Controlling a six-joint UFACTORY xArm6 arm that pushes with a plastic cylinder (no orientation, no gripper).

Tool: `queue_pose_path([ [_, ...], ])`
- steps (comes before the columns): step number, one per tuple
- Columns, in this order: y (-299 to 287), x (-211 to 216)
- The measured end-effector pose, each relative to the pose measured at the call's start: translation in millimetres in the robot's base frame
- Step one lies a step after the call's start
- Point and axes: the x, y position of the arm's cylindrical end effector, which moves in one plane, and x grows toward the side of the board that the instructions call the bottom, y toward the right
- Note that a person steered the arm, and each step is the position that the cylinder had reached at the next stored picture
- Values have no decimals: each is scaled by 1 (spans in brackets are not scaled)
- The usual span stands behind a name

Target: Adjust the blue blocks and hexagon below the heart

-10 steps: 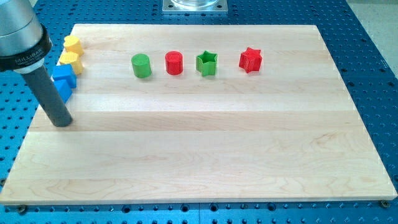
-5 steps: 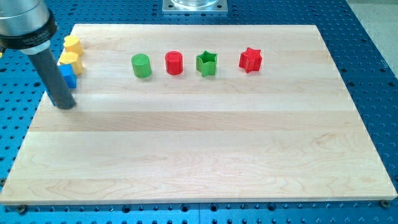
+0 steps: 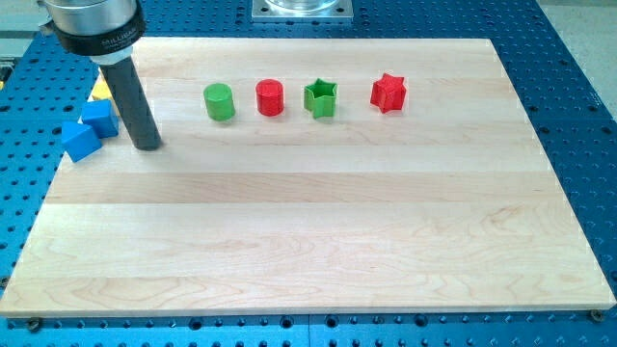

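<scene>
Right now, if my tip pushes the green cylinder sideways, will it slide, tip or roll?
The green cylinder stands upright on its flat end on the smooth wooden board, so it would probably slide, not roll. It looks squat, so tipping seems unlikely. My tip sits at its left, apart, beside two blue blocks.

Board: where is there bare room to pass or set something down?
The board is bare across its whole lower half and the view's right, past the red star. Narrow gaps separate green cylinder, red cylinder and green star. Crowded at the left edge: blue blocks, yellow block, my tip.
</scene>
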Motion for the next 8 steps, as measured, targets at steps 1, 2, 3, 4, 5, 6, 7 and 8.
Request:
queue_pose_path([
  [1,-4,0],
  [2,-4,0],
  [3,-6,0],
  [4,-10,-3],
  [5,-14,-5],
  [6,-26,-5],
  [7,-34,-6],
  [8,-39,-7],
])
